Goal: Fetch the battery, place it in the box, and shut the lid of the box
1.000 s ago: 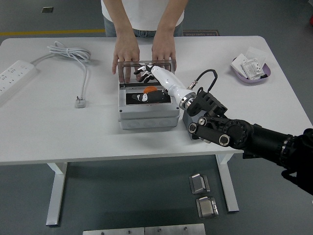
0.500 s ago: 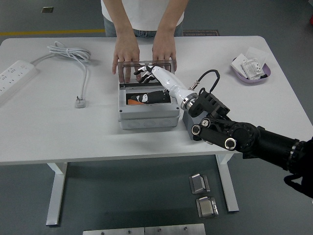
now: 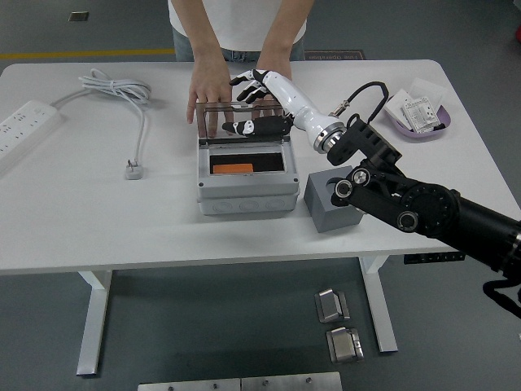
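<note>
The orange battery is seen lying inside the grey box, whose clear lid is held upright behind it by a person's hands. The right hand is raised at the lid's top edge, fingers spread and holding nothing. The lid should be pushed down evenly from that edge, once the person's hands are clear.

box: grey, lid upright | battery: orange, flat inside box

battery in box | block right of box | cable far left
</note>
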Motion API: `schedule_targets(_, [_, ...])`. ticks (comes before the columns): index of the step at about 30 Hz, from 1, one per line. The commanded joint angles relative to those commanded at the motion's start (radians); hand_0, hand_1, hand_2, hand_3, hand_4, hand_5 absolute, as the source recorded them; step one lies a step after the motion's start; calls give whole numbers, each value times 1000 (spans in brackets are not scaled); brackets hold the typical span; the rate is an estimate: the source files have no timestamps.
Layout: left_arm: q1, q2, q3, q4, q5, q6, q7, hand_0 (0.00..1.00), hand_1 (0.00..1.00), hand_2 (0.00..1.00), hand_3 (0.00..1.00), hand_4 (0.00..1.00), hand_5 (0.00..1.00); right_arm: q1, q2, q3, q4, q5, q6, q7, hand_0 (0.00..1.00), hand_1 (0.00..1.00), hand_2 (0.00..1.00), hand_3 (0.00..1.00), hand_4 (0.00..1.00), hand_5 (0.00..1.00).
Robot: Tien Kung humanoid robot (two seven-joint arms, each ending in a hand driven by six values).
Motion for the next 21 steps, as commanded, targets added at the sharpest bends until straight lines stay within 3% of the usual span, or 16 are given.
schedule_targets(7, [-4,4,-7,-1,11,-4,8,575,644,588,596,600,141,83,-4,-105,-121,122,6,19,725,623,623,758,970,411])
schedule_targets(8, [-5,5,-8,-1,13,-5,9,575,644,588,598,601,140,92,-5,-123,-136,134,9,18,742,635,634,764,998,545])
schedule_targets(13, [-10,9,-12,-1,21,-8,13,575,644,588,598,601,140,119,-5,-211,-197,206,18,25,742,635,634,764,998,545])
schedule_targets(15, [-12,10,-13,-1,24,-9,14,575,643,588,597,600,142,122,-2,-234,-215,235,19,33,747,636,635,763,998,601])
schedule_targets(21, [-18,12,-18,-1,32,-15,15,575,644,588,598,600,140,121,4,-269,-246,288,21,51,754,636,636,765,998,611])
